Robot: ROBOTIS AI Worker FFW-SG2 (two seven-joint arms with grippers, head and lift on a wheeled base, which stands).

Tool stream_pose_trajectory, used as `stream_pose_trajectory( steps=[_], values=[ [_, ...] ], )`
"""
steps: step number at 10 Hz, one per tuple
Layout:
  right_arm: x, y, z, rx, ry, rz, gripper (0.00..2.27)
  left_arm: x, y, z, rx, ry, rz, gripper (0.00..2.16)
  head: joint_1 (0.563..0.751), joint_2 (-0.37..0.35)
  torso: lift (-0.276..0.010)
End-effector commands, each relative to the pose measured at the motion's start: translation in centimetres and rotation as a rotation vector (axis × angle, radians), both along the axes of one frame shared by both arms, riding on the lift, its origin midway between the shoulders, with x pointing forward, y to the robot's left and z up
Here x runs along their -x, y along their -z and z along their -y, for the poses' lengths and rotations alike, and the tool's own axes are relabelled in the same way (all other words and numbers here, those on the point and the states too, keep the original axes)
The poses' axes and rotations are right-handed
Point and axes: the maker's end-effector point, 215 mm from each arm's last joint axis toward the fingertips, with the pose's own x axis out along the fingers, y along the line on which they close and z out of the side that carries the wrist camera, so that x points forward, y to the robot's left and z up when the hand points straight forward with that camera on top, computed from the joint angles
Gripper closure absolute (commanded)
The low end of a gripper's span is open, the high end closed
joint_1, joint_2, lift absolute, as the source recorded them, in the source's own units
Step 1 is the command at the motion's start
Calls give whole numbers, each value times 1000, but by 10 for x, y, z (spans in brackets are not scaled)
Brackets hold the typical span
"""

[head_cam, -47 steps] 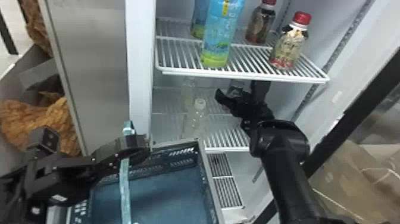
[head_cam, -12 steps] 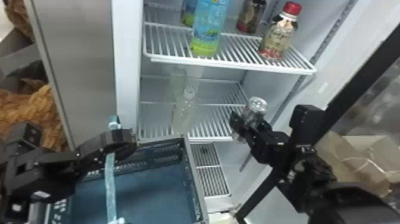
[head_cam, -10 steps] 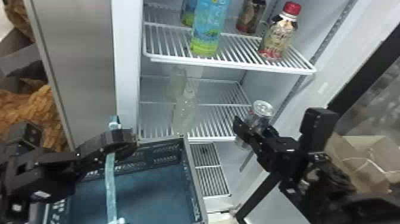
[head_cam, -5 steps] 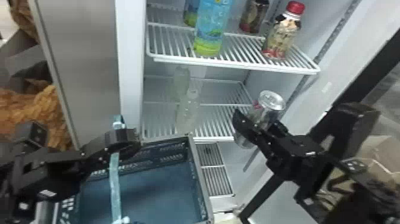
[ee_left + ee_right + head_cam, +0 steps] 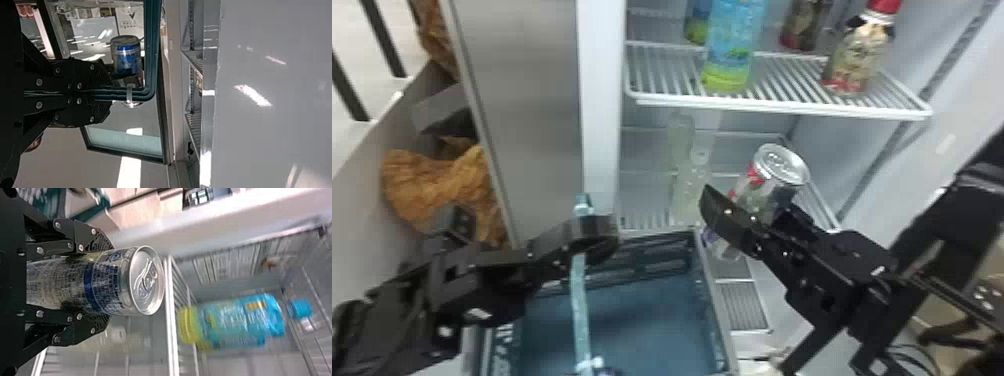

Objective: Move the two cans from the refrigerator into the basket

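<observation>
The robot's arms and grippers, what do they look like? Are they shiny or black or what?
The left arm and right arm are black, with chunky, boxy parts. The left gripper and right gripper are black too, with round silver screws and a rough, grid-like pattern near their fingertips. The left arm also has a small white mark.

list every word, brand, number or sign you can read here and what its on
No text can be read clearly enough to quote.
Can in the right end effector: dense print, too small to read.
Blue bottle: label too blurred.
Red-capped bottle: label too blurred.
Basket: pale marks, too blurred to tell if they are print.
</observation>
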Motion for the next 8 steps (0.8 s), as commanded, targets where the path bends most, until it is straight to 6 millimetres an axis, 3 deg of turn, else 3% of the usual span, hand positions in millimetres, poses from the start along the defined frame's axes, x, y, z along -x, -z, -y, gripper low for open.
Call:
stream_pose_trajectory(
  steps=[1,5,6,8],
  values=[
    [9,8,-22,-33,-61,-39,1251,1,1,0,1,0,-2,1199,695,-143,-218],
    [15,62,-57,-74,-183,-189,1165,1,1,-1,5,-4,-6,1199,695,-62,-218],
    [19,75,-71,-111,-246,-237,834,1,1,-1,5,-4,-6,1199,695,-47,-218],
    [15,83,-71,-123,-266,-255,205,2,2,0,5,-2,-9,1199,695,-17,-218]
  ],
)
